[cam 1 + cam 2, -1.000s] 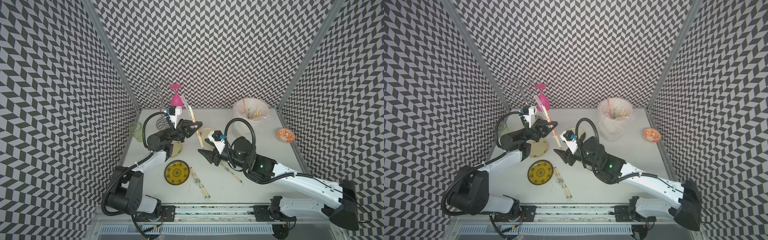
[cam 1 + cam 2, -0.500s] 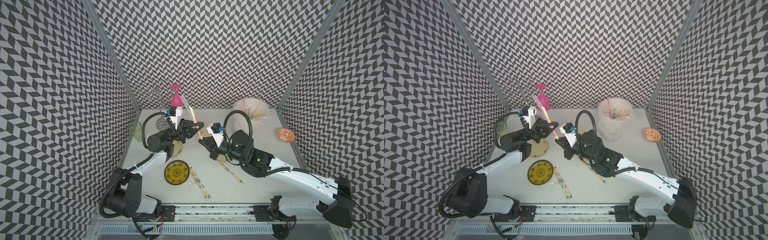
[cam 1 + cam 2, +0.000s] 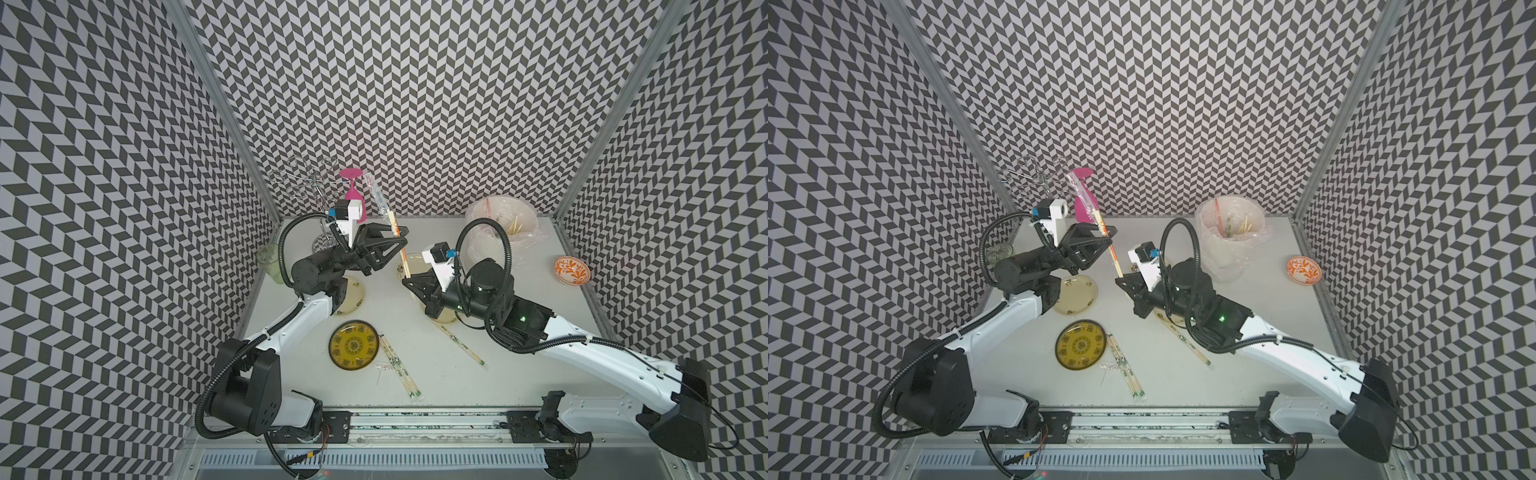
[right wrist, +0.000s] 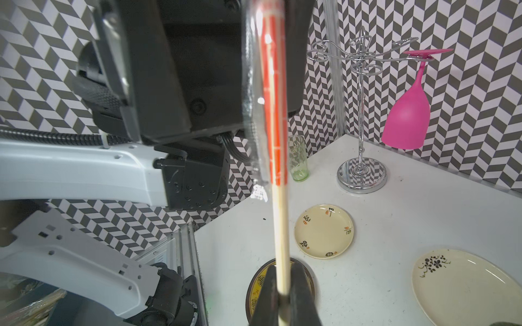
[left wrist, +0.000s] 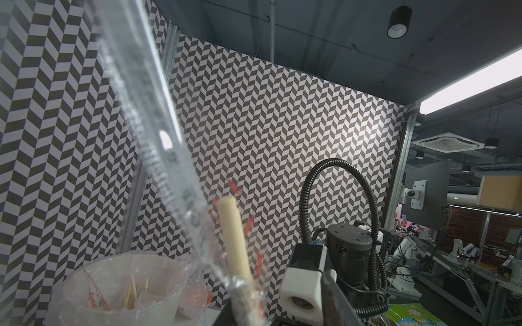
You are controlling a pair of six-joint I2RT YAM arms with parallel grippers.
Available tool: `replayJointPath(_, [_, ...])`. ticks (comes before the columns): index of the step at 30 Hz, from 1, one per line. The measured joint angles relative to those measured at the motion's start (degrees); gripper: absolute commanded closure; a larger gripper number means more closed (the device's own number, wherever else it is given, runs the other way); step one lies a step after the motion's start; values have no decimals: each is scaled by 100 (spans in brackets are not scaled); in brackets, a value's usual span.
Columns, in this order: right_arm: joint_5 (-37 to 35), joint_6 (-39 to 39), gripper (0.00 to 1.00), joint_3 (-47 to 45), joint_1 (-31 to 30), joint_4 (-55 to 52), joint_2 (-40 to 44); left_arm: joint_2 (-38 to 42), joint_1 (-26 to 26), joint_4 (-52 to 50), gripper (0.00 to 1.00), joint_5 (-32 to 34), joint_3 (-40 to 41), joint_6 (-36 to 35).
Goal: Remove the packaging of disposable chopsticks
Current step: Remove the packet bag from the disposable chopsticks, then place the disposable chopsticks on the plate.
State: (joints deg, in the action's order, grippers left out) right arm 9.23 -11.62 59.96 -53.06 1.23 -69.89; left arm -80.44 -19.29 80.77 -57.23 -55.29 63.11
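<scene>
Right wrist view: sticks partly out of sleeve, held at low end.
Right gripper point(image 4: 283, 285) clamped tight on bare low end of sticks point(image 4: 281, 225), likely for pulling them down and out. Sleeve point(image 4: 255, 113) up high and tilted, over far left part of table point(image 3: 457, 395), top end leaning toward pink glass point(image 3: 352, 195), probably to let sticks slide free. Left gripper point(image 3: 397, 237) around middle of sleeve, seemingly to hold it back; pinching or loose, cannot tell. More wrapped pairs point(image 3: 401, 370) flat on near table, waiting. Bin point(image 3: 1229, 257) far right, likely for empty sleeves.
</scene>
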Motion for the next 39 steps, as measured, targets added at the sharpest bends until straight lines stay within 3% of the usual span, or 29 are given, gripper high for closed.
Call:
replayJointPath(7, [114,4,100,-210,42,-31,177,-22,136,-310,90,68,-234,-92])
replayJointPath(21, [-68,17,100,-595,120,-402,472,-155,271,-892,88,186,-750,-109])
replayJointPath(25, [-96,-50,100,-702,144,-741,472,-205,354,-566,100,275,-946,57])
replayJointPath(32, [-210,-166,100,-699,151,-949,472,-280,422,-393,100,315,-942,125])
replayJointPath(39, [-343,-396,100,-437,568,-1399,55,487,1248,-1639,100,713,-605,-660])
